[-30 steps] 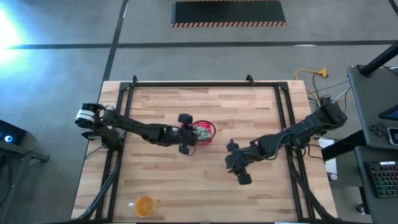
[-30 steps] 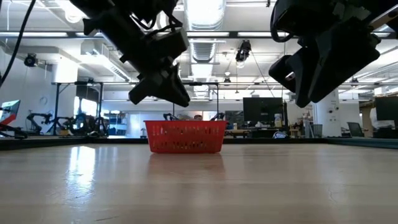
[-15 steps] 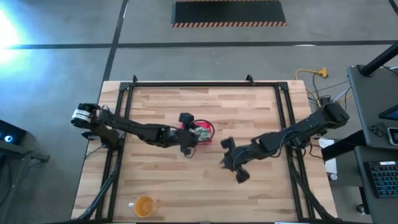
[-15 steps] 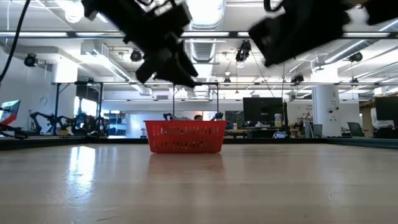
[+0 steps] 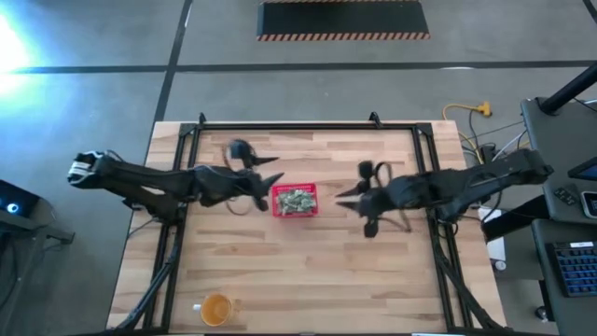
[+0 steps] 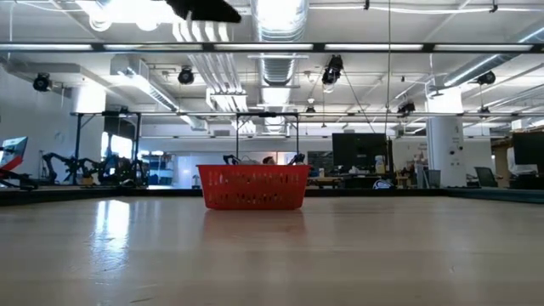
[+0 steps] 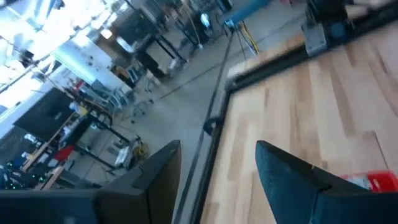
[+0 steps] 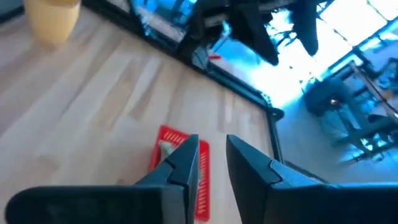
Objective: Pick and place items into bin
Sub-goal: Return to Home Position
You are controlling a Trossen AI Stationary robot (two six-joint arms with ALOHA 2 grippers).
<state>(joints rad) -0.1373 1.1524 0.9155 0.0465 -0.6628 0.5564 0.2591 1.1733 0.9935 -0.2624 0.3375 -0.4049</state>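
The red basket [image 5: 294, 213] stands mid-table, filled with pale green and white packets [image 5: 296, 199]. It also shows in the low view, the red basket [image 6: 252, 187], with no gripper near it. My left gripper [image 5: 270, 176] hovers just left of the basket, high above the wood. It is open with nothing between its fingers [image 7: 217, 149]. My right gripper [image 5: 343, 192] hovers to the basket's right, pointing at it. Its fingers stand a little apart around nothing [image 8: 212, 142], and the basket [image 8: 202, 180] shows past them.
An orange cup [image 5: 216, 308] stands near the table's front edge on the left, and shows again as the orange cup [image 8: 53, 18]. A black frame [image 5: 280, 127] runs along the table's far and side edges. Bare wood lies around the basket.
My left gripper has left its place over the basket, drawing back toward the table's left and far side and rising. My right gripper has climbed and gone toward the far edge, to a spot level with the basket's right side. My right gripper has risen out of the low view, and only the tip of my left still shows at its top edge.
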